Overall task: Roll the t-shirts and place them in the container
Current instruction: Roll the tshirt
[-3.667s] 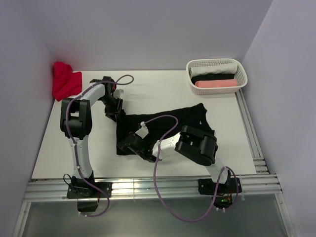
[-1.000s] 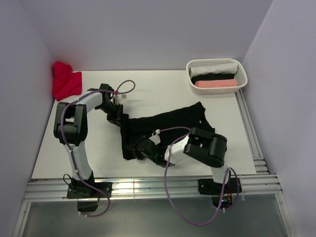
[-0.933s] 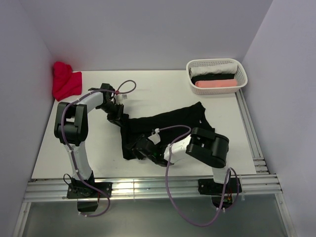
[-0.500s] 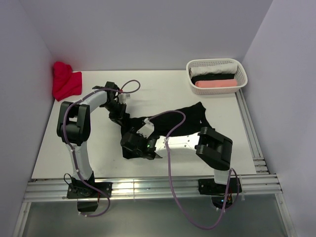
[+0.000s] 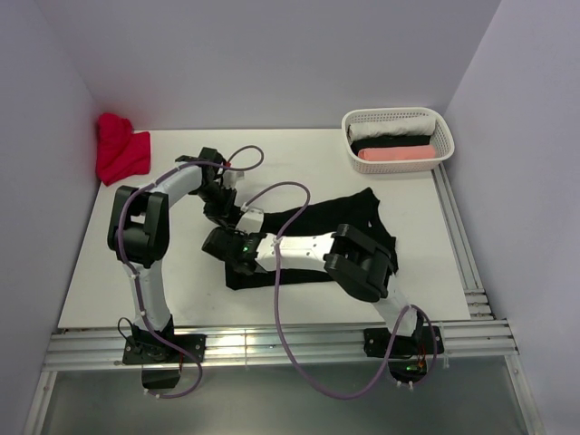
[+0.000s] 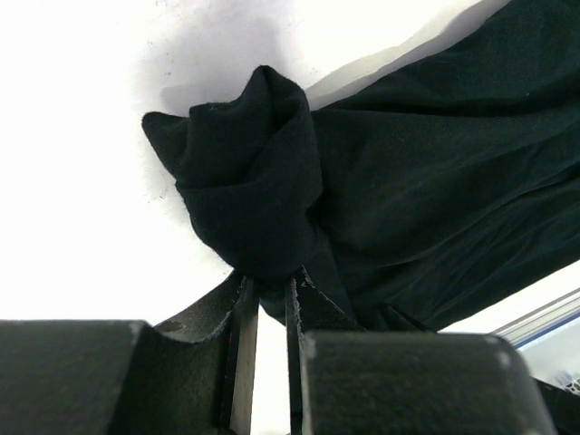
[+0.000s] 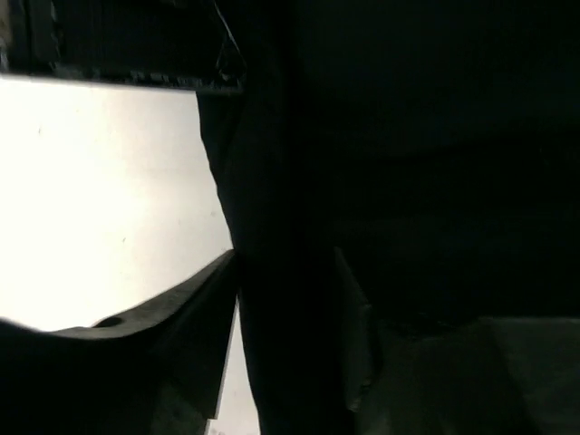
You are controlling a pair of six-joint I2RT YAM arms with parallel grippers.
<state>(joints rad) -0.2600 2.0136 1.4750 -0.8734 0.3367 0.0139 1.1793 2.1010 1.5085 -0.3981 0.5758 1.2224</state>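
The black t-shirt [image 5: 349,216] lies crumpled across the middle of the white table. My left gripper [image 5: 233,214] is at the shirt's far left corner and is shut on a bunched knot of the black cloth [image 6: 245,163]; its jaws [image 6: 272,294] pinch the fold. My right gripper [image 5: 219,245] reaches across to the shirt's left edge, just in front of the left gripper. Its jaws [image 7: 281,299] close round a thick fold of the black cloth [image 7: 408,163]. A red t-shirt [image 5: 120,149] lies heaped at the far left corner.
A white lattice basket [image 5: 395,113] at the far right holds white, black and pink rolled tees. Metal rails run along the front edge [image 5: 272,344] and the right edge [image 5: 459,240] of the table. Purple cables loop above both arms.
My right gripper has moved slightly right and away along the shirt's left edge, ending close to the left gripper. My left gripper has shifted slightly right. The shirt's left side has bunched up.
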